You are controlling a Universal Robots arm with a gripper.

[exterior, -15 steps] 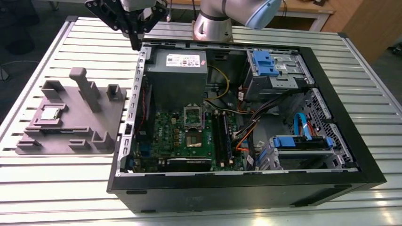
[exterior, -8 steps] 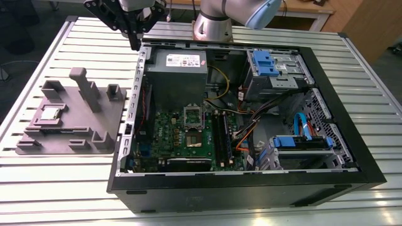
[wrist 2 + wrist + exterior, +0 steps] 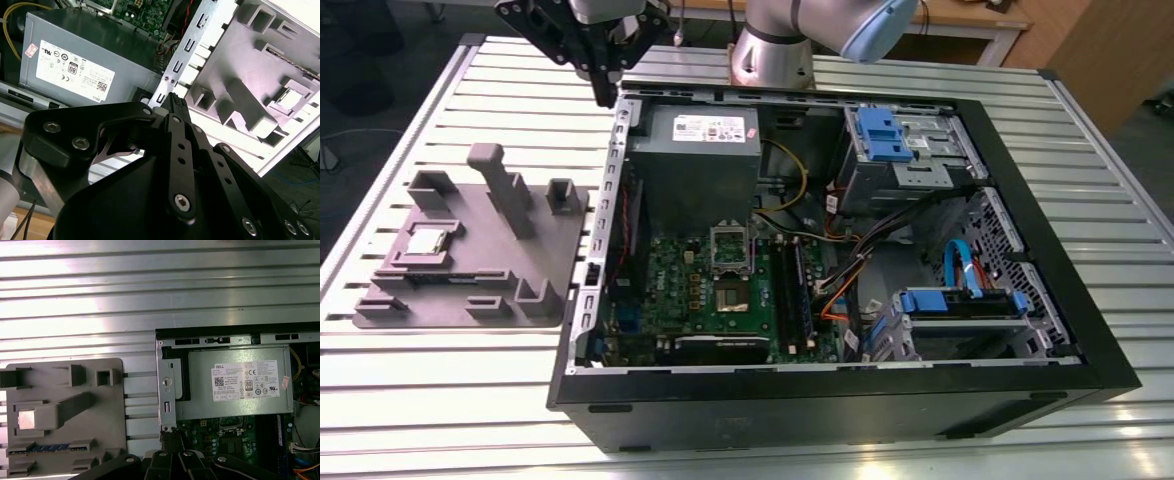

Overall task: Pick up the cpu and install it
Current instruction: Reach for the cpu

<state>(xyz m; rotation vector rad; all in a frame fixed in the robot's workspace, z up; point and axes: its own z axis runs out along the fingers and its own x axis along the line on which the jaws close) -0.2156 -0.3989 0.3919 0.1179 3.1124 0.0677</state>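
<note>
The cpu (image 3: 427, 242) is a small silver square lying flat in a recess of the grey plate (image 3: 520, 260), on the table at the exterior view's left. Both wrist views show the cpu (image 3: 26, 420) (image 3: 295, 97) in that recess. My gripper (image 3: 604, 93) hangs above the back left corner of the open computer case (image 3: 854, 400), well away from the cpu and holding nothing. Its black fingers meet at the tips in both wrist views (image 3: 176, 99) (image 3: 172, 436). The metal-framed socket (image 3: 731, 285) sits on the green motherboard inside the case.
A grey power supply (image 3: 700, 135) fills the case's back left, right below my gripper. Memory sticks (image 3: 790, 280), cables and blue drive bays (image 3: 907, 140) crowd the case's right. Upright posts (image 3: 500, 185) rise from the plate. The table (image 3: 454, 400) is ribbed metal.
</note>
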